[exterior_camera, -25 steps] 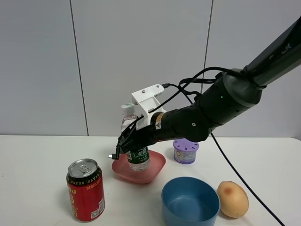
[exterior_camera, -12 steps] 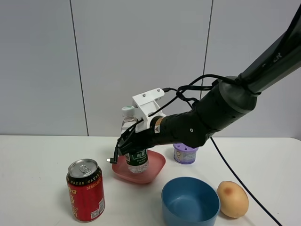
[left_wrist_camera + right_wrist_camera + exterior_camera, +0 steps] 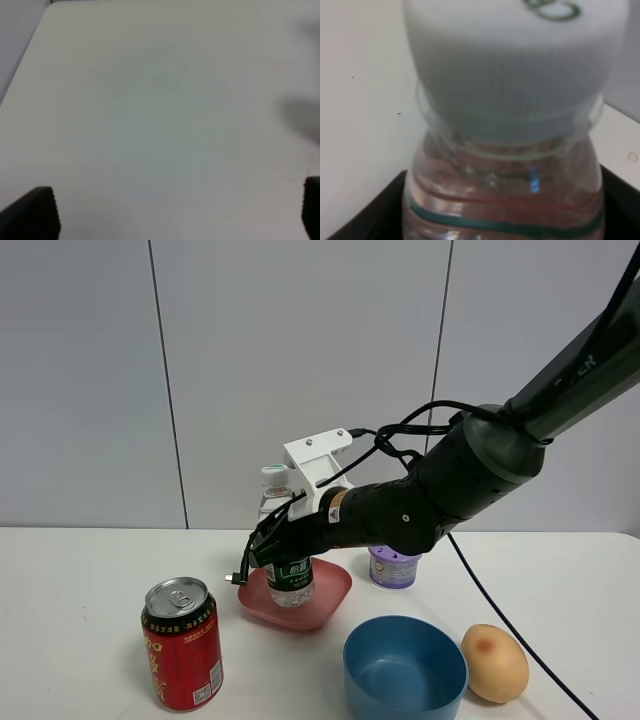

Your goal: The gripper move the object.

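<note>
Right gripper (image 3: 283, 545) grasps the water bottle (image 3: 289, 585) mid-body so it stands upright in the pink dish (image 3: 328, 592). Left gripper (image 3: 170, 212) gapes, idle.

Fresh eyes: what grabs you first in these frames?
The thick black arm's right gripper, clamped round a clear water bottle held upright over the pink plate mid-table. After that, the red can front left and the blue bowl front right.
</note>
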Robot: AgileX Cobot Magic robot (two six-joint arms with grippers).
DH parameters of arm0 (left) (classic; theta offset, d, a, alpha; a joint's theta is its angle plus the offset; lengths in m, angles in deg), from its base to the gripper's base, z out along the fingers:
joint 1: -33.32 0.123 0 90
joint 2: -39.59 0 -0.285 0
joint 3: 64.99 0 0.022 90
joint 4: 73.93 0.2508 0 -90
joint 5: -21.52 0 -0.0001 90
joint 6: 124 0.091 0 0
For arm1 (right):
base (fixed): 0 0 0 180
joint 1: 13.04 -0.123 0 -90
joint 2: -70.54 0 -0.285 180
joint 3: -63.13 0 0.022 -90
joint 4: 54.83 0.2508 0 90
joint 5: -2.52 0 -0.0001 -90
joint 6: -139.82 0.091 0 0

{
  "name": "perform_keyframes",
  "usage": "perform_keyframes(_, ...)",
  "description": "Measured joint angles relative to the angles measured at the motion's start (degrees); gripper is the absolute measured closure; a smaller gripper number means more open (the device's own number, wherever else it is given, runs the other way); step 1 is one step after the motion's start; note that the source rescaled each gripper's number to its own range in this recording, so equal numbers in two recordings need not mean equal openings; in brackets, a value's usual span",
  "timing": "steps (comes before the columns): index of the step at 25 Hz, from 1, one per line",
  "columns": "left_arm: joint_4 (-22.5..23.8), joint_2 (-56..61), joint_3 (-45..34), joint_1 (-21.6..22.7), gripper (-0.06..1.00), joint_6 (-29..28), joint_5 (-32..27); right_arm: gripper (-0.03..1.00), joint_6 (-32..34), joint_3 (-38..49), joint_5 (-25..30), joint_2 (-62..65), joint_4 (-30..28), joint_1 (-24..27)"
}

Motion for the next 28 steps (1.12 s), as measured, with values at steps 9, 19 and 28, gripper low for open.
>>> perform_keyframes(9,0.0,0.0,0.0,0.0,-0.06,0.0,0.0,0.5,0.0,-0.3,1.7,1.0,0.1,0.0)
perform_keyframes(19,0.0,0.0,0.0,0.0,-0.06,0.0,0.0,0.27,0.0,-0.3,8.8,4.9,1.3,-1.0)
perform_keyframes(28,0.0,0.0,0.0,0.0,-0.06,0.0,0.0,0.26,0.1,-0.3,27.8,15.0,1.5,-1.6)
